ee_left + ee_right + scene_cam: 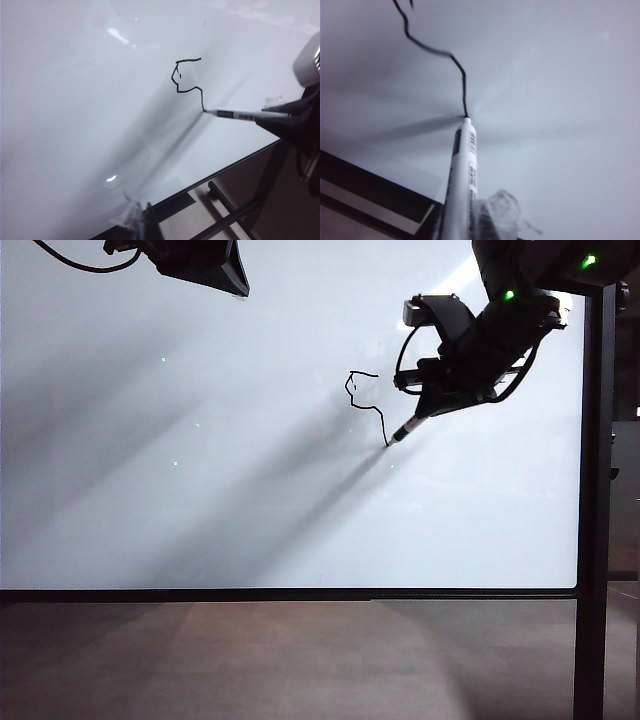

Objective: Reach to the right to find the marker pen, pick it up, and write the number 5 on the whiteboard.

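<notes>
The marker pen (404,430) is clamped in the right pincer (432,406), jaws closed on its barrel, at about 2 o'clock in the exterior view. Its long axis is tilted from the pincer down toward 7 o'clock, tip touching the whiteboard (200,490) at the lower end of the drawn line. The number 5 (366,405) is judged partly done: a top bar, a left hook and a wobbly run down to the tip are seen, the lower bowl not yet closed. The digit lies at 10 o'clock from the tip, so the coming stroke is judged to turn on the tip being kept on the board and carried down and back toward 8 o'clock.

The left pincer (200,265) is parked at 11 o'clock, well apart from the pen; only its fingertips (135,220) show in its own view, blurred, apparently empty, open or closed cannot be told. The right arm is plainly the nearer.
</notes>
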Controlling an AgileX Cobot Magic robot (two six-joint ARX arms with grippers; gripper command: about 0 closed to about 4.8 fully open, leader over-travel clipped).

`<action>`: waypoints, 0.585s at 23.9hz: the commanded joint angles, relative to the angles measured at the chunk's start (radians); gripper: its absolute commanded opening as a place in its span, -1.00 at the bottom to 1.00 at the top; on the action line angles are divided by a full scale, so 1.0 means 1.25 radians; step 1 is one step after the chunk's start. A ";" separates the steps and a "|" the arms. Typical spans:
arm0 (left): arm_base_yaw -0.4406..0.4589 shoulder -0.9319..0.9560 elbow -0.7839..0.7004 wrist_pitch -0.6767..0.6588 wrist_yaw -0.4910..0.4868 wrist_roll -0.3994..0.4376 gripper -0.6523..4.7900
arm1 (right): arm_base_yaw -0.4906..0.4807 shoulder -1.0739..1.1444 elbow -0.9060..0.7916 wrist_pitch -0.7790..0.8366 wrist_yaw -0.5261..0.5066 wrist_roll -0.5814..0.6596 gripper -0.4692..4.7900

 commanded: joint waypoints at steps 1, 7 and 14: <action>0.000 -0.003 0.002 0.005 0.001 -0.001 -0.78 | -0.003 -0.005 0.007 0.034 0.019 0.002 -0.84; 0.000 -0.003 0.002 0.005 0.001 -0.001 -0.78 | -0.003 -0.005 0.007 0.034 0.016 0.002 -0.84; 0.000 -0.003 0.002 0.005 0.001 -0.001 -0.78 | 0.005 -0.035 0.007 -0.006 -0.031 0.016 -0.84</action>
